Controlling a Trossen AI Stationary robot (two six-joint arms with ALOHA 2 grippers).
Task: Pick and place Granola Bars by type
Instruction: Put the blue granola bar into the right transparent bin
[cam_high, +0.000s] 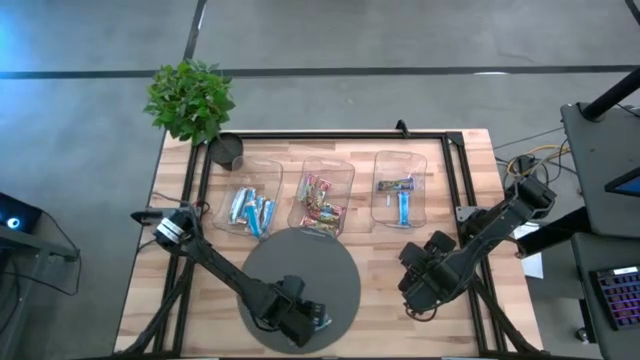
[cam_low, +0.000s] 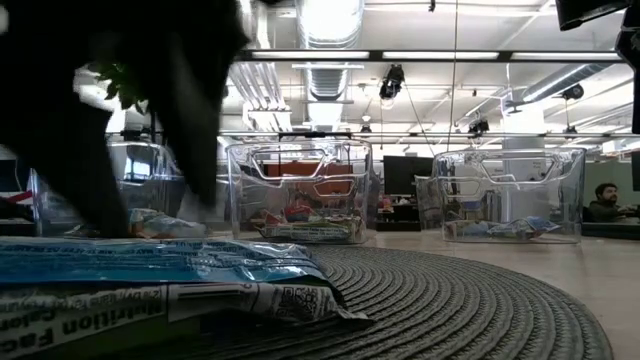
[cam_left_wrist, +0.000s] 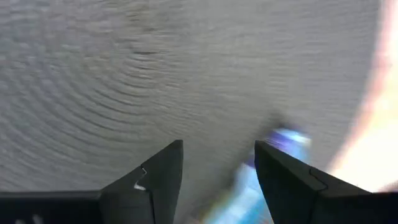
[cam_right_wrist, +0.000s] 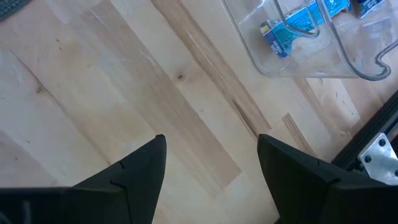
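Note:
A light blue granola bar (cam_low: 150, 275) lies flat on the round grey mat (cam_high: 300, 262) near the table's front edge. My left gripper (cam_left_wrist: 217, 149) hangs open just above the mat, and the bar (cam_left_wrist: 264, 177) shows past one of its fingers. My right gripper (cam_right_wrist: 211, 140) stands open over bare wood to the right of the mat, with nothing between its fingers. At the back, three clear bins hold bars. The left bin (cam_high: 250, 205) has light blue ones, the middle bin (cam_high: 322, 200) multicoloured ones, and the right bin (cam_high: 400, 195) blue and darker ones.
A potted plant (cam_high: 190, 100) and a dark cup (cam_high: 227, 150) stand at the table's far left corner. A black frame (cam_high: 455, 170) runs along the table's edges. Bare wood lies between the mat and the right bin.

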